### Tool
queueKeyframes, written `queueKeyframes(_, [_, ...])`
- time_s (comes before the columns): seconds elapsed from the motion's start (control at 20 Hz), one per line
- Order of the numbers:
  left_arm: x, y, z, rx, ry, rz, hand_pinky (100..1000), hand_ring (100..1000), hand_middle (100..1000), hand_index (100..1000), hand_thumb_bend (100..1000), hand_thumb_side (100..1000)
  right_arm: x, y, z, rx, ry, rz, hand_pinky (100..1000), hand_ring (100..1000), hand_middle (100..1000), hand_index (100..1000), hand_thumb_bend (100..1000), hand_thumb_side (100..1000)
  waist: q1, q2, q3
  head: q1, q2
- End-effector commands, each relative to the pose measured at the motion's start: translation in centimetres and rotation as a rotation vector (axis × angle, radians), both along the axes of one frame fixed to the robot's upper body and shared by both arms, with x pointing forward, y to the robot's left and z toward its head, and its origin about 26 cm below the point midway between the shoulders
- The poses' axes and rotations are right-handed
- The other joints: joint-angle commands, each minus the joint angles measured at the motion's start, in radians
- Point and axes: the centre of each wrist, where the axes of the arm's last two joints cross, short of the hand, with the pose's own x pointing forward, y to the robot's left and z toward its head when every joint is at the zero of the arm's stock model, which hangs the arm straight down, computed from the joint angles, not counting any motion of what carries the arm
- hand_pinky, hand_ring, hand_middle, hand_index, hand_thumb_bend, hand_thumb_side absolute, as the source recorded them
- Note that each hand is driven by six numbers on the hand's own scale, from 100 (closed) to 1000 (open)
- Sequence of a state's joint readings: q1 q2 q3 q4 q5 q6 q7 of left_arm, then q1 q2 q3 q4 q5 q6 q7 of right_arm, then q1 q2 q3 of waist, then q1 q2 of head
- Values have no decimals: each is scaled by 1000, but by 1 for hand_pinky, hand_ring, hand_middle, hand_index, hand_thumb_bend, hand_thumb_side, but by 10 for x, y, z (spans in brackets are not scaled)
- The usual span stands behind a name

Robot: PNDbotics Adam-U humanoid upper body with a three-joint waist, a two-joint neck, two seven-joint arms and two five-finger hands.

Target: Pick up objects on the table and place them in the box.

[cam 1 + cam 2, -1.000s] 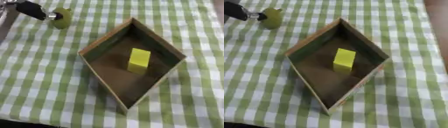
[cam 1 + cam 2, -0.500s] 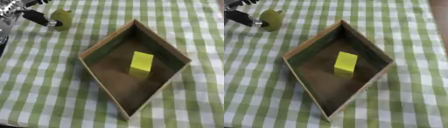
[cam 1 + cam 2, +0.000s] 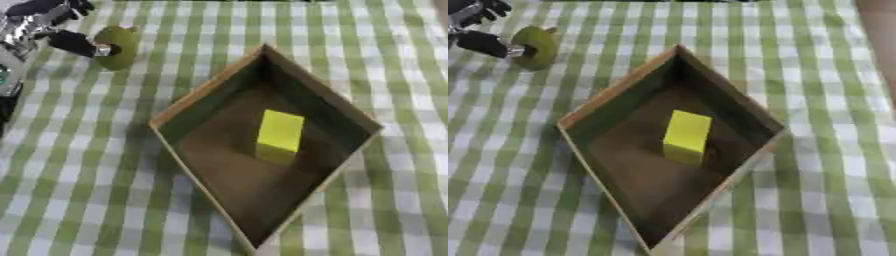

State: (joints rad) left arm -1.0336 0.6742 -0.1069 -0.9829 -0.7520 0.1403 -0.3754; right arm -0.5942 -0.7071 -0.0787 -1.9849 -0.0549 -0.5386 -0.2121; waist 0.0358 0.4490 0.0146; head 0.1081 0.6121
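Top left corner, and the left hand [image 3: 44,22] is at the olive-green object [image 3: 116,47], one dark finger touching its near side; whether the fingers actually grip it, I cannot tell. The green piece rests on the checked cloth of the bench [image 3: 79,165], roundish, with no clear long axis. Just beside it sits the box [image 3: 208,96], turned corner-on, a yellow block [image 3: 280,131] lying inside, likewise with no long axis.

no readable txt, labels or nos. anywhere in either view.
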Motion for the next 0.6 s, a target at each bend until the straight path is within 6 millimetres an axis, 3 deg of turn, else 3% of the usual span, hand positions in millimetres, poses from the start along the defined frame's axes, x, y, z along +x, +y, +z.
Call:
queueKeyframes(0.05, [-3,10,16,17,-33,36,870,871,823,923,644,501,-6,0,10,-36,-37,-7,898,588,553,824,100,470,0,-17,-2,9,-20])
queueKeyframes(0.4, [-1,12,12,27,20,37,864,857,808,923,633,505,-6,2,12,-39,-38,0,900,592,551,825,100,470,4,-2,-16,19,-25])
queueKeyframes(0.6, [1,14,10,15,17,49,851,840,796,916,581,475,-5,4,13,-42,-42,6,901,591,549,826,100,470,7,9,-34,32,-35])
